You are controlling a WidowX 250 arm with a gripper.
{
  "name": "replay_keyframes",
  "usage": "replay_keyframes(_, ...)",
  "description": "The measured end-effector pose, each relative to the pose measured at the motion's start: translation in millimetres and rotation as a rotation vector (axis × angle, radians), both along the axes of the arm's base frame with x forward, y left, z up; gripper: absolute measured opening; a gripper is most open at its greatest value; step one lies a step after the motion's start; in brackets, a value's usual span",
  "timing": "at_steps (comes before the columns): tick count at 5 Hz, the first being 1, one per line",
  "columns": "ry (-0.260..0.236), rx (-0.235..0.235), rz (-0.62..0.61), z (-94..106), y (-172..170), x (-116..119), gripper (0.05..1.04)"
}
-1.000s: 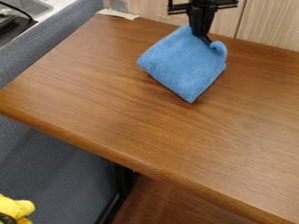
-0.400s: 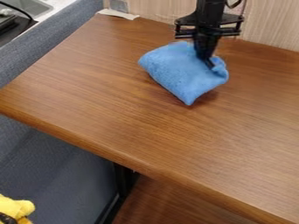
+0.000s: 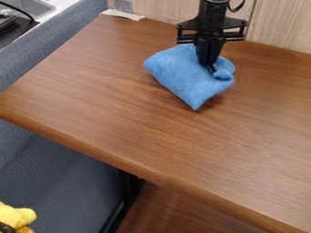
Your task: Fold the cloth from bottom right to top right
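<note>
Blue cloth (image 3: pixel 179 73): on the worktop (image 3: pixel 146 132), nearer its far edge than its near edge. Folded and puffed up, blunt corner directed toward the worktop's near edge; right side bunched. Black hand (image 3: pixel 208 48): pointing down over the worktop, fingers together, gripping the cloth near that bunched side. Wood-grain wall panel (image 3: pixel 282 27) behind the worktop's far edge. Pale strip (image 3: pixel 123 15) at the worktop's far left corner. Grey fabric partition (image 3: pixel 42 57) along the worktop's left side. Yellow plush toy (image 3: pixel 15 215), partly in view, lower than the worktop, beyond its near edge at left.
</note>
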State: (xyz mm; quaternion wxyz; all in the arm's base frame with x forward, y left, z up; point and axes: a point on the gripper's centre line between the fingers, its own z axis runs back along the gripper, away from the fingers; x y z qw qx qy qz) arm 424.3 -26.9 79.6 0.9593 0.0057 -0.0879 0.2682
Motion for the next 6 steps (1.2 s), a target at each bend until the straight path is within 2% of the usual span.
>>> replay_keyframes(1,0.003,-0.006,-0.004,-0.7,-1,0,0.502)
replay_keyframes(2,0.003,-0.012,-0.003,-0.5,-1,-1,0.809)
replay_keyframes(3,0.009,-0.022,-0.006,-3.1,-3,-3,1.005)
replay_keyframes(5,-0.064,-0.036,-0.028,25.5,-3,0,0.999)
replay_keyframes(6,-0.073,-0.051,-0.028,39.2,-5,-9,0.999)
